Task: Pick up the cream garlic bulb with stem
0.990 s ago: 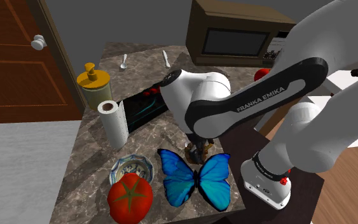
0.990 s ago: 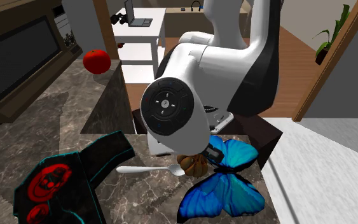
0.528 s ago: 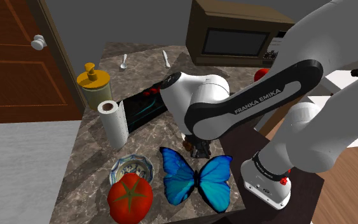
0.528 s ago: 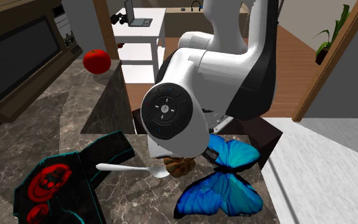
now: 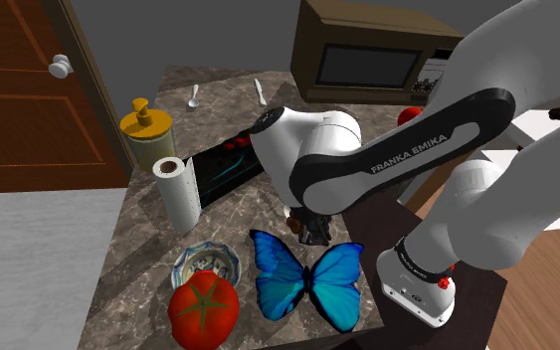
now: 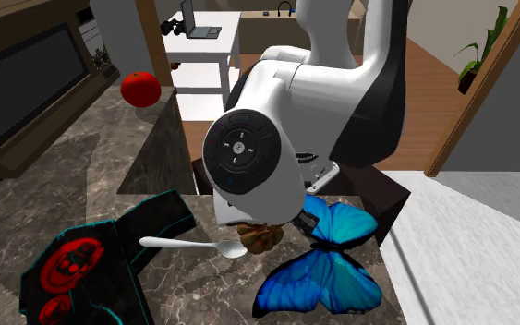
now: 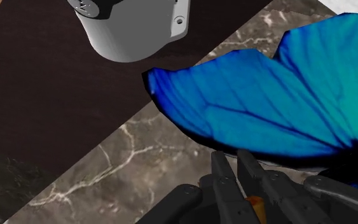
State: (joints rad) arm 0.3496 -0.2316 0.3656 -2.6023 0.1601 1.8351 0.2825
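The garlic bulb [image 6: 262, 240] looks brown and lobed. It sits right under my hand, at the edge of the blue butterfly [image 6: 327, 268] and by the bowl of a white spoon [image 6: 188, 245] on the marble counter [image 5: 143, 249]. In the shoulder view my gripper [image 5: 313, 235] points down just beyond the butterfly [image 5: 302, 278], with a sliver of the bulb [image 5: 297, 227] beside it. In the wrist view the gripper [image 7: 233, 159] has its fingers drawn nearly together, with a small orange-brown piece clasped between them. The bulb's body is hidden there.
A large tomato [image 5: 204, 308] and a small bowl [image 5: 206, 263] stand near the counter's front. A paper towel roll [image 5: 178, 194], a yellow jar [image 5: 146, 134] and a black box with red marks [image 5: 223, 164] lie further back. A microwave [image 5: 377, 60] fills the far corner. The counter edge runs close behind the butterfly [image 7: 266, 108].
The fingers closed. The bulb and the spoon slid toward the second exterior view's left as the hand came down, and the arm has since risen slightly.
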